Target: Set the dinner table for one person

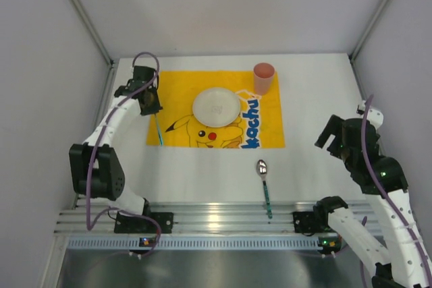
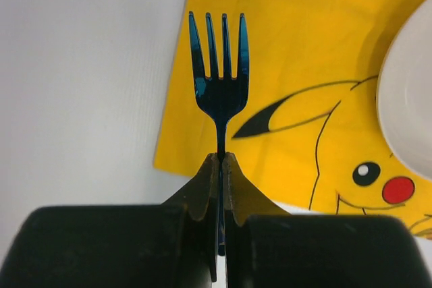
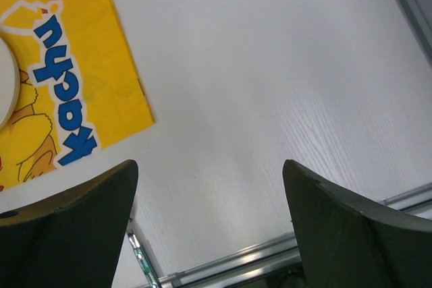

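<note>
The left pincer (image 2: 221, 160) clamps the fork (image 2: 219, 65) by its thin handle over the mat's (image 2: 304, 45) left edge on the worktop (image 1: 317, 99). It may pivot and land askew. The right pincer (image 3: 209, 166) gapes wide, empty.

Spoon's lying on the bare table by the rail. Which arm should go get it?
Right. The right gripper is open and empty, and the spoon lies nearer its side. The left gripper is shut on the fork over the placemat's left edge.
</note>
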### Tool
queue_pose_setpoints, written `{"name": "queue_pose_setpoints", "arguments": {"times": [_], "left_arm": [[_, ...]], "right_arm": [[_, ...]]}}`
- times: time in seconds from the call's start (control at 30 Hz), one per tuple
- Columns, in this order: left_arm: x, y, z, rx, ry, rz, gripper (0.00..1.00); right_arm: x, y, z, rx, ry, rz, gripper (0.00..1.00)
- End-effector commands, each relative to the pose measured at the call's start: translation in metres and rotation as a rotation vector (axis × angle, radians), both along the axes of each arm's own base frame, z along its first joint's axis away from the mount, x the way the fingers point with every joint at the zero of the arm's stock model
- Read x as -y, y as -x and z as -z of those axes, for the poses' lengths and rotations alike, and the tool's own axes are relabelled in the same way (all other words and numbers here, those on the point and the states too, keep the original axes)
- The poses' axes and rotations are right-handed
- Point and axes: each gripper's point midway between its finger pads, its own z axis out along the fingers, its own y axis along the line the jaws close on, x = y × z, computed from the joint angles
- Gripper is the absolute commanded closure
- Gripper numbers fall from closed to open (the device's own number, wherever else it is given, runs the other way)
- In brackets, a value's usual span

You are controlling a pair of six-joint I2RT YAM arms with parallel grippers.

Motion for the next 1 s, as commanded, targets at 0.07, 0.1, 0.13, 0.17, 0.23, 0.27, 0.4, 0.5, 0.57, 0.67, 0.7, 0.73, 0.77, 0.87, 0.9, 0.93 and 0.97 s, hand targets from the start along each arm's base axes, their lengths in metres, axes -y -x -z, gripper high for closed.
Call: {"name": "queue_pose_setpoints", "arguments": {"times": [0.07,0.1,0.13,0.17,0.23,0.27,0.4,0.5,0.57,0.67,0.7,0.73,0.77,0.87,0.9,0.93,0.97], "left_arm": [[0.006,-0.066,0.02,-0.027,-0.131,0.225,1.0],[0.01,-0.083,0.014,-0.002,-0.122,0.234,1.0],[0.012,-0.09,0.032,-0.036,-0.114,0.238,1.0],[0.016,-0.098,0.035,-0.034,-0.101,0.245,1.0],[0.023,-0.117,0.045,-0.034,-0.073,0.254,1.0],[0.025,-0.123,0.047,-0.033,-0.065,0.254,1.0],[0.025,-0.141,0.057,-0.038,-0.073,0.234,1.0],[0.022,-0.146,0.063,-0.046,-0.088,0.229,1.0],[0.019,-0.147,0.069,-0.066,-0.107,0.227,1.0],[0.017,-0.15,0.069,-0.068,-0.126,0.218,0.74],[0.011,-0.15,0.067,-0.067,-0.152,0.189,0.62],[0.01,-0.15,0.059,-0.051,-0.16,0.177,0.37],[0.01,-0.151,0.053,-0.031,-0.164,0.166,0.02],[0.011,-0.148,0.028,0.045,-0.16,0.163,0.01],[0.01,-0.14,0.029,0.043,-0.166,0.162,0.01],[0.009,-0.137,0.004,0.101,-0.166,0.151,0.01],[0.01,-0.133,-0.007,0.136,-0.163,0.132,0.01]], "right_arm": [[0.004,-0.001,-0.007,0.01,0.017,0.011,0.12],[0.004,0.0,-0.007,0.011,0.016,0.012,0.12],[0.004,0.002,-0.01,0.015,0.012,0.014,0.12],[0.004,0.003,-0.011,0.016,0.005,0.015,0.12],[0.005,0.007,-0.014,0.021,-0.004,0.022,0.12],[0.005,0.01,-0.013,0.015,-0.008,0.026,0.12],[0.008,0.02,-0.014,0.02,-0.021,0.04,0.12],[0.01,0.027,-0.01,0.006,-0.021,0.051,0.11],[0.01,0.029,-0.008,0.0,-0.026,0.054,0.11],[0.008,0.03,-0.005,-0.013,-0.033,0.048,0.11],[0.007,0.029,-0.004,-0.014,-0.035,0.046,0.1],[0.006,0.027,-0.004,-0.019,-0.037,0.042,0.1],[0.005,0.026,-0.003,-0.022,-0.039,0.038,0.1],[0.0,0.02,-0.002,-0.033,-0.04,0.008,0.1],[-0.003,0.018,-0.003,-0.033,-0.043,-0.006,0.1],[-0.011,0.012,-0.003,-0.032,-0.055,-0.051,0.1],[-0.017,0.008,-0.003,-0.033,-0.063,-0.08,0.1]]}}
